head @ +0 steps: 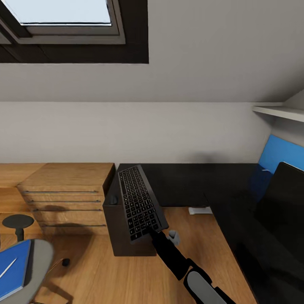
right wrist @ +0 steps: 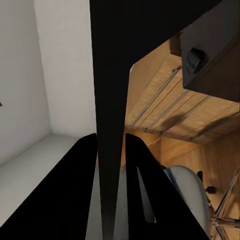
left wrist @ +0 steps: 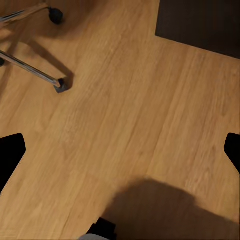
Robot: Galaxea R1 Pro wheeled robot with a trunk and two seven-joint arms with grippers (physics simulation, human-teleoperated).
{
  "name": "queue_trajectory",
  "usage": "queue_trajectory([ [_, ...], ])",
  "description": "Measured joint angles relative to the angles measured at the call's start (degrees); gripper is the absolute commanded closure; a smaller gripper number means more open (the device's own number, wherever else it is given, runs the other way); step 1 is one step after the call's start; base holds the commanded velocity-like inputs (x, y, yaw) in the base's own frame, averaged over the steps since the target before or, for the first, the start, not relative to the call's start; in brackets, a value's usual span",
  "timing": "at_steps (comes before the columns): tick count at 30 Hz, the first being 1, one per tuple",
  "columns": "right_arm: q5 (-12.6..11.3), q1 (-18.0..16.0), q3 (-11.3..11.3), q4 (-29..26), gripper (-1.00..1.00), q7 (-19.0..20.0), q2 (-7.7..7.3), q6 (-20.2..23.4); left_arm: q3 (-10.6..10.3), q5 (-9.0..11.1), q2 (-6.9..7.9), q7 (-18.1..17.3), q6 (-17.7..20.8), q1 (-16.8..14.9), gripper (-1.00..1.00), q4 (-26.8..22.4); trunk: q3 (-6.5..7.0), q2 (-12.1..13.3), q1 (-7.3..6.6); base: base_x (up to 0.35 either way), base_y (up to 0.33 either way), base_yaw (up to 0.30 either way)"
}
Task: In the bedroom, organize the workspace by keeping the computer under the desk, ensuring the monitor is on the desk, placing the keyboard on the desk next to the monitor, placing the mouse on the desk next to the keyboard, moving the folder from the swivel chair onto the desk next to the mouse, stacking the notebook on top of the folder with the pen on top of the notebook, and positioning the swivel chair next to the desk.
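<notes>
Far left, head view: swivel chair (head: 36,257) seat, grey, carrying the blue folder (head: 14,268) with the white pen (head: 8,268) lying on top. Round black armrest (head: 17,221) just behind it. Light wooden drawer unit (head: 67,198) against the wall.

Centre: right pincer (head: 151,231) clamped on the near edge of the keyboard (head: 140,202), which is held tilted in the air above a dark box (head: 126,228) standing on the wooden floor (head: 109,278). Key legends too small to read. Right wrist view confirms the grip: both fingers (right wrist: 80,185) flank the keyboard's thin edge (right wrist: 112,100).

Right: glossy black worktop (head: 190,181), L-shaped; monitor (head: 287,198) stands on it at the edge of view.

Left wrist view: left pincer (left wrist: 120,150) fingers spread wide apart over bare floor, chair casters (left wrist: 56,15) nearby. No readable writing anywhere.
</notes>
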Motion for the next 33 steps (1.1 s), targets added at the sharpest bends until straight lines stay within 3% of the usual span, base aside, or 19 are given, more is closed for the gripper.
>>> queue_trajectory([
  [16, -0.2, 0.0, -0.7, 1.2, 1.00, 1.7, -1.52, -0.1, -0.1, 0.0, 0.00, 0.0, 0.0, 0.0, -1.00, 0.0, 0.00, 0.0, 0.00, 0.321, 0.062, 0.000],
  [24, -0.6, 0.0, -7.3, 5.7, 1.00, 1.6, -1.21, 0.1, -0.1, 0.0, 0.00, -0.1, 0.1, 0.0, -1.00, 0.0, 0.00, 0.0, 0.01, 0.271, 0.002, 0.000],
  [30, -0.6, 0.0, -8.9, 7.6, 1.00, 1.6, -0.84, 0.0, -0.1, -0.3, -0.03, -0.1, 0.1, 0.0, -1.00, 0.0, 0.00, 0.0, 0.03, 0.058, 0.000, 0.000],
  [33, -0.6, 0.0, -9.1, 8.1, 1.00, 1.6, 0.11, -0.1, -0.1, -1.2, -0.06, 0.0, 0.1, 0.0, -1.00, 0.0, 0.00, 0.0, 0.03, 0.013, 0.000, 0.000],
])
